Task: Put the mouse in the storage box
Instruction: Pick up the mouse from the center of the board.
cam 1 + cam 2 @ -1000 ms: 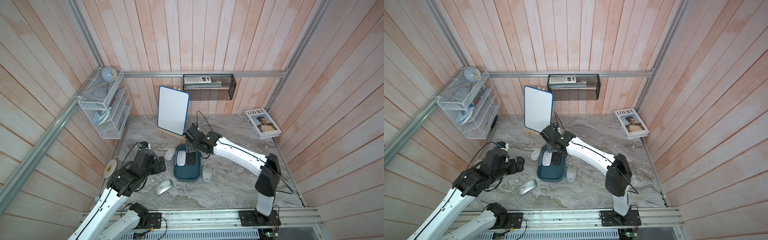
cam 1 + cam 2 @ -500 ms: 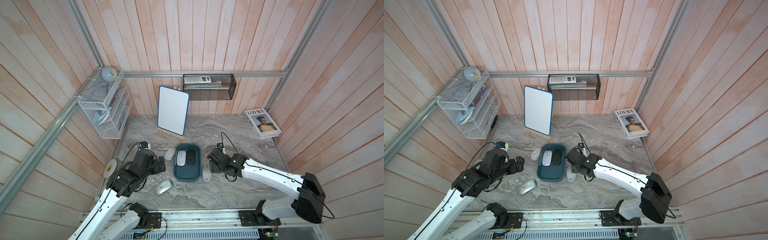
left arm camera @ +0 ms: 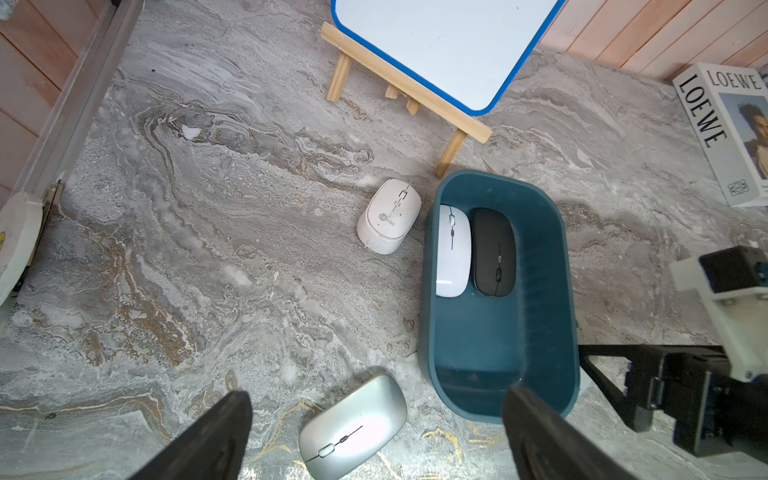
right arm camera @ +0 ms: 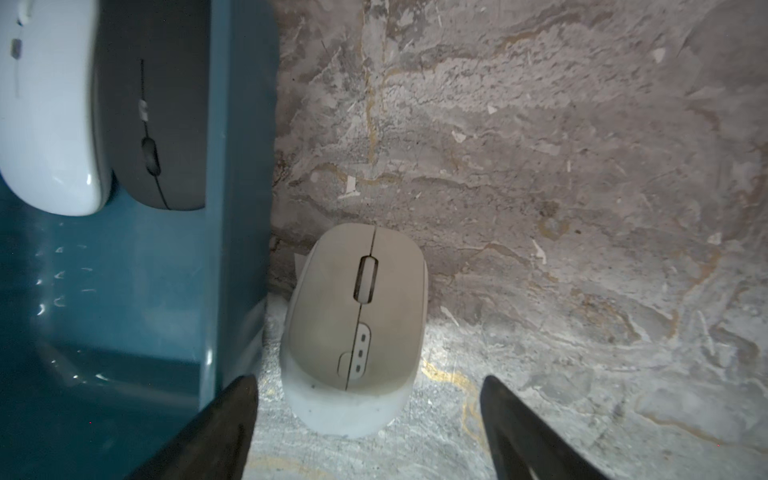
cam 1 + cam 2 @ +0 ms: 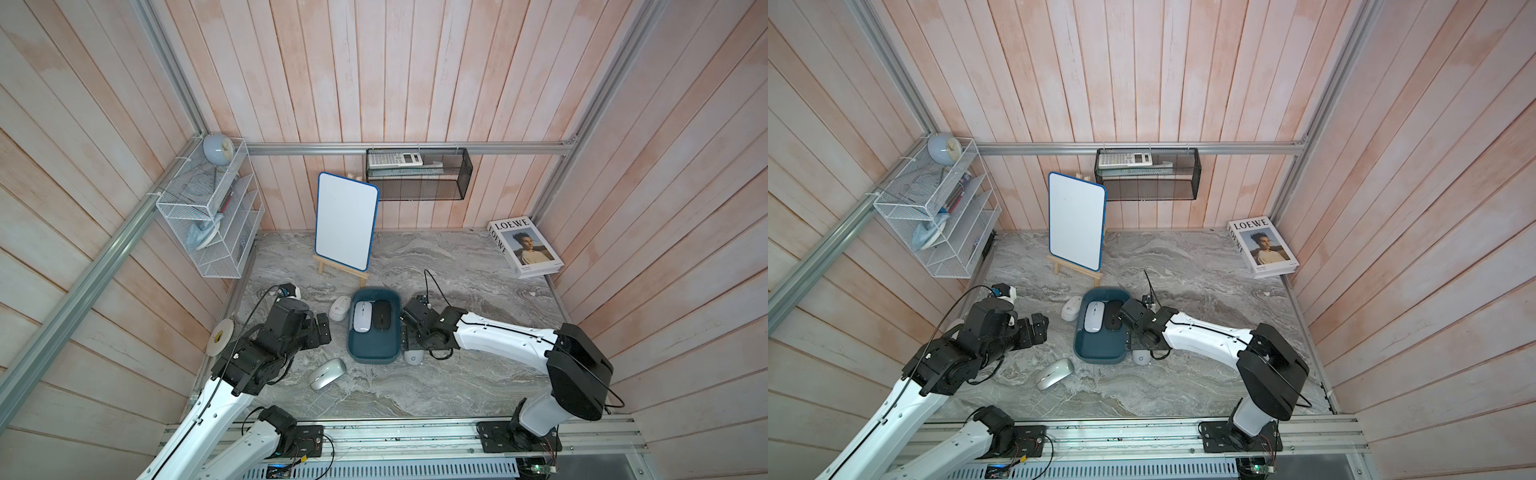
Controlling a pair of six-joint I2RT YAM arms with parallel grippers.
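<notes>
Item under inspection: the grey mouse (image 4: pixel 357 316). Its oval shell is pale grey-beige and split by a centre seam. A pale scroll wheel sits in a dark slot, with a small button strip carrying three dark marks behind it. A whiter skirt wraps its rear end.

Location: it lies flat on the marble table (image 5: pixel 457 386), outside the storage box (image 5: pixel 372 347), just beside the box's right long wall at the front corner. It runs parallel to that wall (image 4: pixel 241 166). Whether mouse and wall touch cannot be told.

Storage box: dark teal, shallow, with rounded corners. A white mouse (image 5: pixel 362 316) and a black mouse (image 5: pixel 381 316) lie side by side in its far half, and the near half is bare.

Right gripper (image 4: pixel 368 384): jaws apart and not clamped on anything. In the wrist view the two dark fingertips (image 4: pixel 498 395) flank the rear end of the grey mouse, with a clear gap on each side. One fingertip overlaps the box's corner in that view. In both top views the gripper sits over the front part of the mouse, and only its rear end (image 5: pixel 412 356) shows.

Left gripper (image 5: pixel 322 332): jaws wide apart, held above the table to the left of the box. A silver mouse (image 3: pixel 353 426) lies on the table under it. A ribbed white mouse (image 3: pixel 388 216) lies just beside the box's left wall
</notes>
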